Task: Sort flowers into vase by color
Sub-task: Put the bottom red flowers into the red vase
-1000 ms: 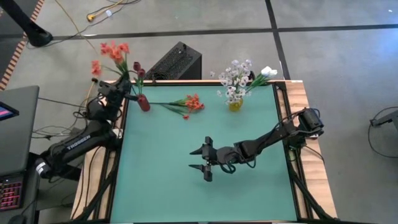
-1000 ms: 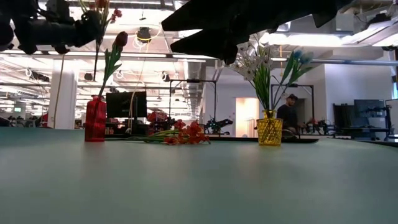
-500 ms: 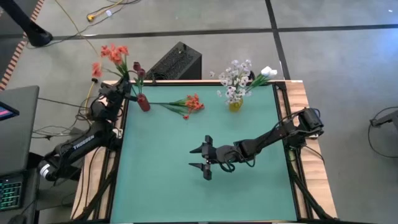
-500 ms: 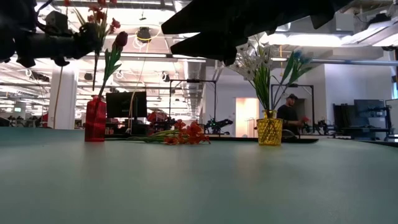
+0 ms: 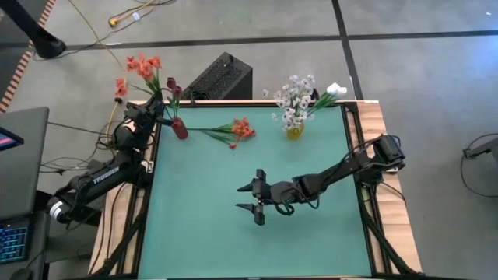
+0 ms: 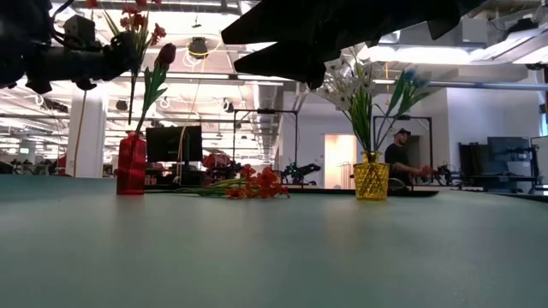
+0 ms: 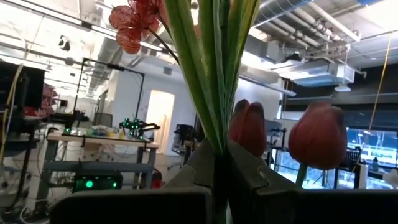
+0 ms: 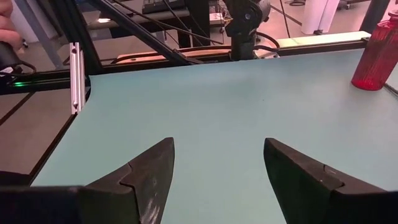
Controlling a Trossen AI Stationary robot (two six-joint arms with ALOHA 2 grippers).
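Observation:
My left gripper (image 5: 149, 115) is over the table's far left corner, just left of the red vase (image 5: 180, 129), shut on a red-orange flower (image 5: 141, 65). In the low view that flower's thin stem (image 6: 133, 94) runs down toward the vase's (image 6: 131, 162) mouth. A dark red bud (image 6: 166, 55) stands in the red vase. Another red-orange flower (image 5: 238, 129) lies flat on the table. White sprays and white buds (image 5: 297, 97) stand in the yellow vase (image 5: 294, 132). My right gripper (image 5: 256, 199) hovers open over the table's middle. My left gripper (image 7: 219, 177) pinches the green stem (image 7: 216, 134) of the red-orange flower between its two fingers, below the leaves. The fingers lie across the stem, coming level from the table's left. The flower stands upright, blossoms (image 7: 133, 22) above the fingers. I cannot tell whether its lower end is inside the vase.
A black box (image 5: 220, 76) sits just beyond the far edge, between the vases. Open green tabletop (image 5: 202, 233) stretches toward the near edge. A person (image 6: 398, 158) shows far off in the room behind the yellow vase.
My left gripper has sunk a little with the red-orange flower, so its blossoms sit lower in the low view, and it stays shut on the stem. The right arm has kept still.

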